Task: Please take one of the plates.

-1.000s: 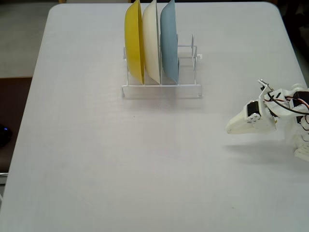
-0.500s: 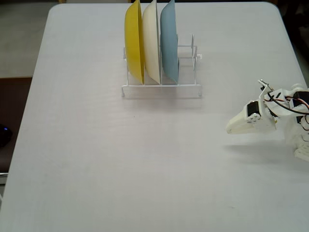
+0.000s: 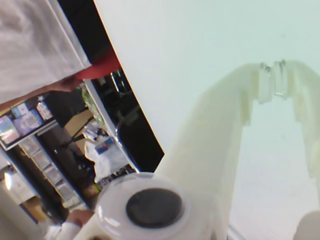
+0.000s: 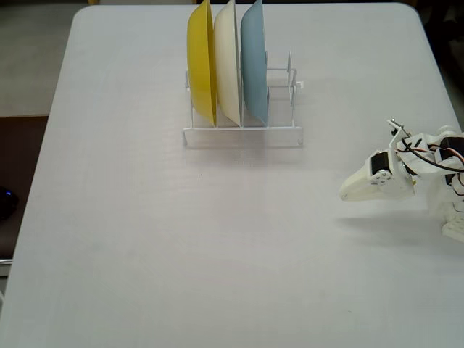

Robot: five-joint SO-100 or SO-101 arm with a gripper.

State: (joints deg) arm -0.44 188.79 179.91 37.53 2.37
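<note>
Three plates stand on edge in a white wire rack (image 4: 283,135) at the far middle of the table in the fixed view: a yellow plate (image 4: 201,61), a cream plate (image 4: 227,61) and a light blue plate (image 4: 254,61). My white gripper (image 4: 344,193) rests low at the right side of the table, pointing left, well to the right of and nearer than the rack. In the wrist view the gripper (image 3: 272,67) shows its fingertips meeting, with nothing between them. No plate appears in the wrist view.
The rack's right slots hold nothing. The white table (image 4: 181,246) stretches wide in front of the rack. In the wrist view the table edge (image 3: 125,85) borders a dark room with shelves (image 3: 30,130) at the left.
</note>
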